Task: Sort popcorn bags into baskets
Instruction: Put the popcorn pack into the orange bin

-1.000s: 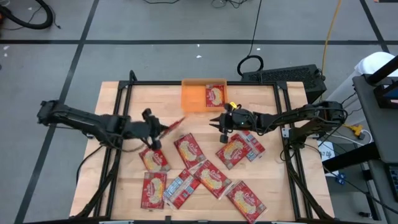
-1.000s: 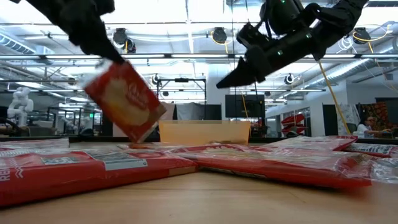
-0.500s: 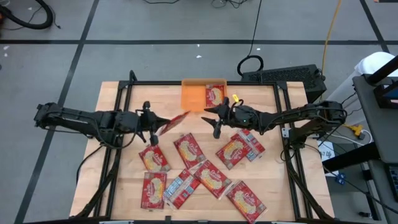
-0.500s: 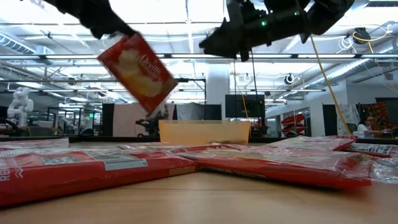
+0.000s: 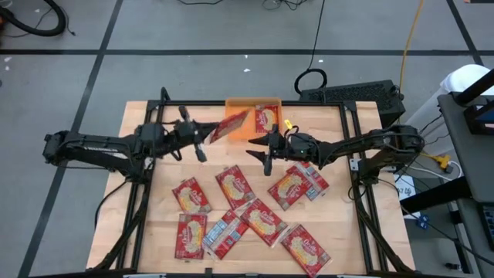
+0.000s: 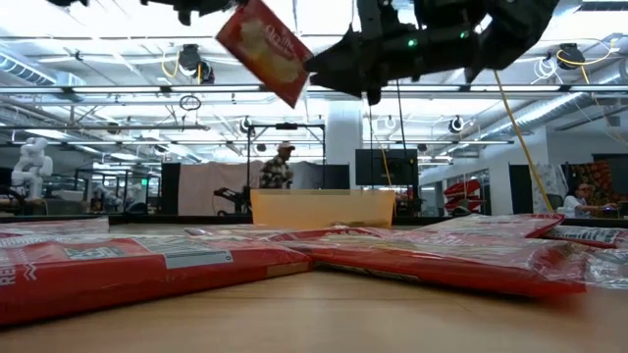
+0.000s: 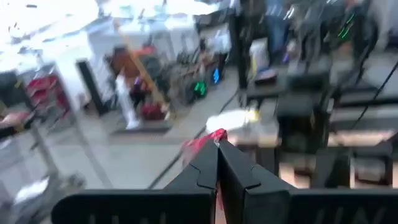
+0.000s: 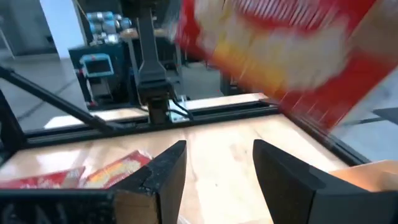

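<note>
My left gripper (image 5: 204, 139) is shut on one red popcorn bag (image 5: 231, 123), held high in the air just left of the orange basket (image 5: 239, 123) at the table's far edge. In the low view this bag (image 6: 263, 51) hangs tilted above the basket (image 6: 324, 208). Another popcorn bag (image 5: 266, 118) lies flat in the basket. My right gripper (image 5: 264, 150) hovers open and level in front of the basket, its fingers (image 8: 166, 167) with nothing between them. Several more bags (image 5: 234, 185) lie flat on the table. My left gripper pinches the bag between its two shut fingers at the end nearest the arm (image 5: 214, 135). It comes at it about level from the table's left. The bag sticks out beyond the fingertips toward the basket, tilted, clear of table and basket. Only a red edge (image 7: 208, 138) shows past the fingers.
Loose bags cover the table's middle and near half, such as those at the near left (image 5: 191, 234) and near right (image 5: 305, 249). A black frame rail (image 5: 255, 103) runs along the far edge behind the basket. Bare wood (image 5: 324, 127) lies right of the basket.
My left gripper has risen and swung toward the far edge and the basket, tipping up from slanting down to about level. Its bag has been carried up with it, from low above the table to high beside the basket. My right gripper has opened wider and tipped up.
</note>
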Controlling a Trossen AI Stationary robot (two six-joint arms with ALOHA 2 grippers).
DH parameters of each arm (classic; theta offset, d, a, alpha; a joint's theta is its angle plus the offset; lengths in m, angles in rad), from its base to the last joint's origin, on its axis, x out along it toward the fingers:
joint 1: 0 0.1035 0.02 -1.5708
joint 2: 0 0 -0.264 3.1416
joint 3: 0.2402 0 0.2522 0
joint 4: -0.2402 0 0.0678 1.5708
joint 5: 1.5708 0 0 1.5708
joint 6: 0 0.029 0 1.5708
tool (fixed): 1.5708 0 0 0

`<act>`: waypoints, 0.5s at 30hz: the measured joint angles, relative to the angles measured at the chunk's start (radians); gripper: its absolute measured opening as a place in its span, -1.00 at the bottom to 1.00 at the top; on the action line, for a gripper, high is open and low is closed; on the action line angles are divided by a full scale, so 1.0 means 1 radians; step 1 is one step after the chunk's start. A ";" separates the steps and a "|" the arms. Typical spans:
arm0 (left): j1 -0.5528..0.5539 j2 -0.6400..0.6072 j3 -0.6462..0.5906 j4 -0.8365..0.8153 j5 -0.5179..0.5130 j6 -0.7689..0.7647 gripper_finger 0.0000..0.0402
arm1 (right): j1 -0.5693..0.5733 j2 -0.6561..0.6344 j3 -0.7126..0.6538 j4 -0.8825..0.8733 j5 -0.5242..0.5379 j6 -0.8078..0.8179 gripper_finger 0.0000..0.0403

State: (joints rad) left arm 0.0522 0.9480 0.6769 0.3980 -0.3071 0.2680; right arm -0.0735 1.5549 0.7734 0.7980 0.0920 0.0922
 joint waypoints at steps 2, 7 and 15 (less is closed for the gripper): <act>0.045 0.018 0.000 0.048 0.091 -0.008 -0.98 | -0.008 0.045 0.000 0.084 -0.038 0.027 -0.10; 0.130 0.063 0.000 0.111 0.150 -0.057 -0.98 | -0.047 0.150 0.001 0.265 -0.132 0.097 -0.10; 0.173 0.163 0.000 0.345 0.289 -0.096 -0.99 | -0.137 0.264 0.016 0.487 -0.294 0.222 -0.10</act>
State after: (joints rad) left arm 0.2248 1.1109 0.6769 0.7434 -0.0181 0.1719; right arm -0.2108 1.8191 0.7896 1.2851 -0.2019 0.3139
